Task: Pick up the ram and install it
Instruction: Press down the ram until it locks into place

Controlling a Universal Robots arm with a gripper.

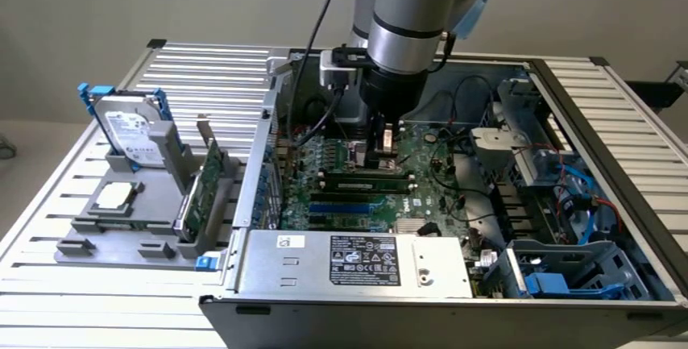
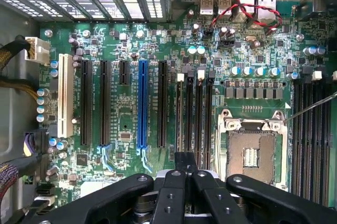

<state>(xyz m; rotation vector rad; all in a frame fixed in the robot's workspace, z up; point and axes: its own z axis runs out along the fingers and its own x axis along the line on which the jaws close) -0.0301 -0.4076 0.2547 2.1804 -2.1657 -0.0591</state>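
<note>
Open computer case (image 1: 322, 284) on the slatted counter (image 1: 86, 292). The hand (image 1: 384, 149), fingers clenched together and grasping nothing, hangs inside the case just above the motherboard (image 1: 355, 204). The ram (image 1: 371, 181) lies seated in a slot on the motherboard, directly below the hand and apart from it.

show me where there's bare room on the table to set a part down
Bare slats lie behind the hard drive and along the table edge in front of the grey fixture. Inside the computer case it is crowded.
</note>
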